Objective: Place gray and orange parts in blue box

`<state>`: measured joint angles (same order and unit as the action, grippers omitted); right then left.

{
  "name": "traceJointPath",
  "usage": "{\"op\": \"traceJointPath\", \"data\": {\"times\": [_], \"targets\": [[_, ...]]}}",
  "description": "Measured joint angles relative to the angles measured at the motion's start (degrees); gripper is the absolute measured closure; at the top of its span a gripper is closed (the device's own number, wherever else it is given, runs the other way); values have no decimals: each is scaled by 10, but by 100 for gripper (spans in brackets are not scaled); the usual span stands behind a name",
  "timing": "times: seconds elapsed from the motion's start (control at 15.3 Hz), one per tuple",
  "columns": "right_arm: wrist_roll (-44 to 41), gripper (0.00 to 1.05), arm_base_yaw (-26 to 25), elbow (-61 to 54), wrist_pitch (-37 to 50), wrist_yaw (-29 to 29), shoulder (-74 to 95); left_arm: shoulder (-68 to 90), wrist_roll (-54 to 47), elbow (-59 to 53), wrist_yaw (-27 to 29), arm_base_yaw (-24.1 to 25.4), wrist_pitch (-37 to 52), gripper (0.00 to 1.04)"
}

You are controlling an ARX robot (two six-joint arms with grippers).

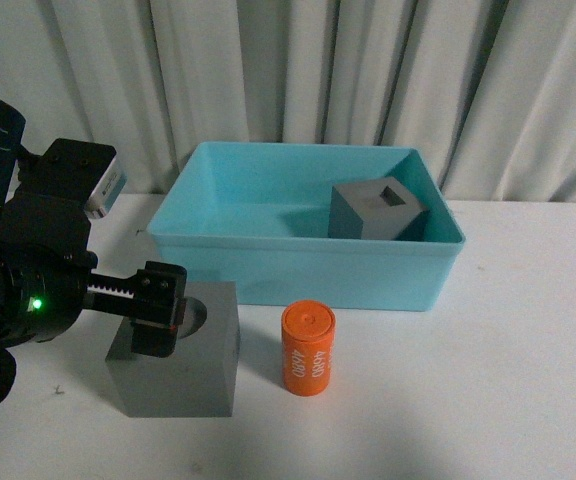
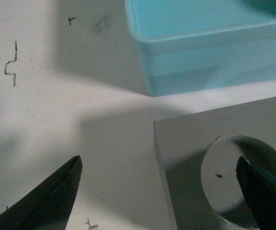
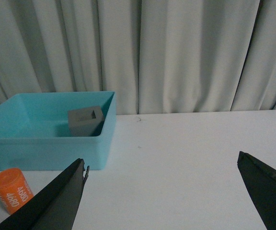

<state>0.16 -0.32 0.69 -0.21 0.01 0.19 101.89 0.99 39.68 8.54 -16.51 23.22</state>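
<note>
Cube (image 1: 183, 375) grab pending
Our left hand (image 1: 156, 325), spread apart, hovers above the cube's left wall, one tip over its round hole; box (image 1: 298, 270) sits just behind.

The left end effector (image 1: 158, 318) hangs over the near-left gray cube (image 1: 193, 375) (round hole on top). The orange cylinder (image 1: 308, 350) stands just to its right on the desk (image 1: 498, 380). Beyond, the blue box (image 1: 318, 275) holds a tilted square-holed cube (image 1: 366, 222).
</note>
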Motion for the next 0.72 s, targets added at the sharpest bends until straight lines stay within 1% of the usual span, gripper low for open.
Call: {"op": "traceJointPath", "data": {"times": [0.72], "targets": [[0, 6, 0, 0, 0, 0, 0, 43, 1, 18, 9, -21, 4, 7]]}}
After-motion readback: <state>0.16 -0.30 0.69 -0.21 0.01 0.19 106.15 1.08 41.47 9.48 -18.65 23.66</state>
